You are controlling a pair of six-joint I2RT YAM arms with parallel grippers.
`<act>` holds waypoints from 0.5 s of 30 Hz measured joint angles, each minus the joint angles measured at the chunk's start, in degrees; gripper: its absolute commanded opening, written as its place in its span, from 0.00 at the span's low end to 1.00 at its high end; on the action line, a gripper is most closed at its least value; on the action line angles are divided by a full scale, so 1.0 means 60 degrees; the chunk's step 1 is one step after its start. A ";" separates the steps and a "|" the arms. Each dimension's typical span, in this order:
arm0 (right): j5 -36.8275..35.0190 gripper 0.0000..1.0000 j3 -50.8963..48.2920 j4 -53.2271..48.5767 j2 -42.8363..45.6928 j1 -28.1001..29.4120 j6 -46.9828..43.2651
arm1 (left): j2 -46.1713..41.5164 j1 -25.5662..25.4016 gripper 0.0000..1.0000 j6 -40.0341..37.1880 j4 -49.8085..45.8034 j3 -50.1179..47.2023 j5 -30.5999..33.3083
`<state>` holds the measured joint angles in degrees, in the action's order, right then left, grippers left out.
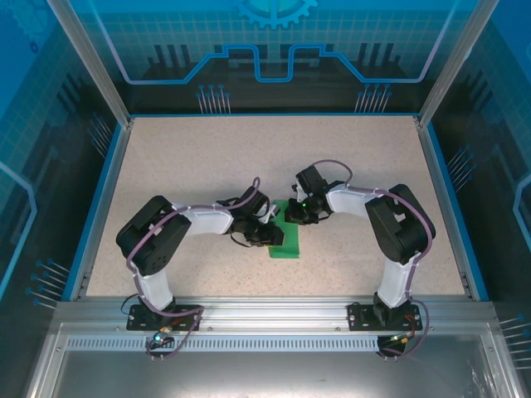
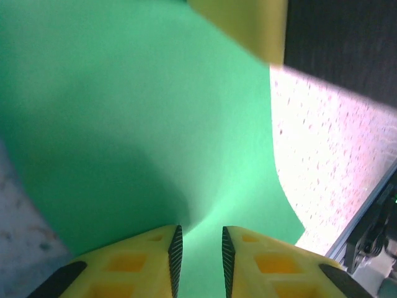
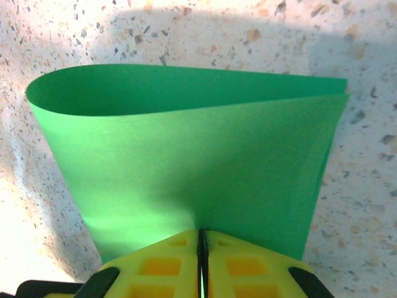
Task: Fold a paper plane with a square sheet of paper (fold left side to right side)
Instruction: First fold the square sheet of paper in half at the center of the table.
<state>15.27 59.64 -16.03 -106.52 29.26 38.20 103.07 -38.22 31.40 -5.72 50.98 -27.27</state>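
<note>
Looks like the right end effector [image 3: 202,239] is clamped on the green sheet [image 3: 186,161], the left end effector [image 2: 200,242] is barely open, so square the edges before creasing.

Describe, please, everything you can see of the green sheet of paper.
The green sheet is thin, plain, bright green paper, bent over on itself in a loose, uncreased fold: one side curves round in an open loop, the opposite side has its two edges nearly meeting. It lies on the speckled table, near its middle. The right tool is shut on one edge; the left tool hovers close over it, jaws slightly apart, contact unclear.
</note>
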 measured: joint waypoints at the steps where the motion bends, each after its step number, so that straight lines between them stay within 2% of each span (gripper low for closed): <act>1: 0.0000 0.11 0.0000 -0.0007 0.0000 0.0000 0.0004 | -0.0098 -0.0040 0.27 -0.0011 0.0011 -0.0131 0.0000; 15: 0.0044 0.11 0.0084 -0.0189 -0.0040 0.0000 0.0066 | -0.0874 -0.0408 0.27 -0.0040 0.0226 -0.1122 -0.0044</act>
<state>15.53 60.14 -17.17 -106.76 29.26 38.59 97.82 -40.66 31.16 -4.36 44.25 -27.53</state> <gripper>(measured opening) 0.109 0.273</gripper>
